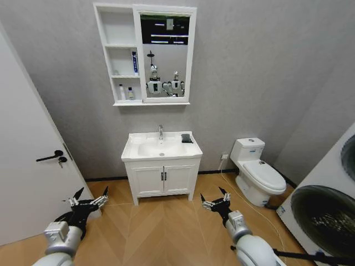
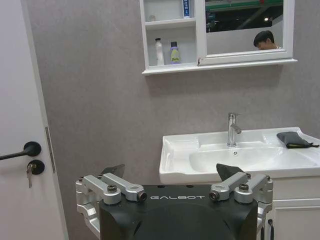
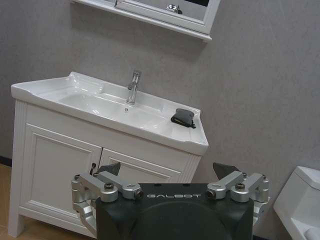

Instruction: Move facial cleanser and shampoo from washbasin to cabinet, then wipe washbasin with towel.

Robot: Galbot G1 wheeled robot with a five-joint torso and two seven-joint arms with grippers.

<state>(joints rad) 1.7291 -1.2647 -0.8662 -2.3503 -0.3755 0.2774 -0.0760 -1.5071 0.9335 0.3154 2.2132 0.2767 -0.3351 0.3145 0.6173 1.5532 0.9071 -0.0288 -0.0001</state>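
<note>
Two bottles (image 2: 166, 52) already sit in the cabinet (image 1: 123, 55) upper left; towel (image 1: 186, 138) unused on washbasin (image 1: 161, 148), left end effector (image 1: 89, 200) and right end effector (image 1: 215, 200) released, low in frame.

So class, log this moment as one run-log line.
left claw: open, low | right claw: open, low | towel: on washbasin | two bottles: cabinet

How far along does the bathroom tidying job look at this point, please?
Done: two bottles and a tube sit in the cabinet. In hand: nothing; left gripper and right gripper hover open, away from the washbasin. Left: wiping, as the towel lies folded on its rim.
</note>
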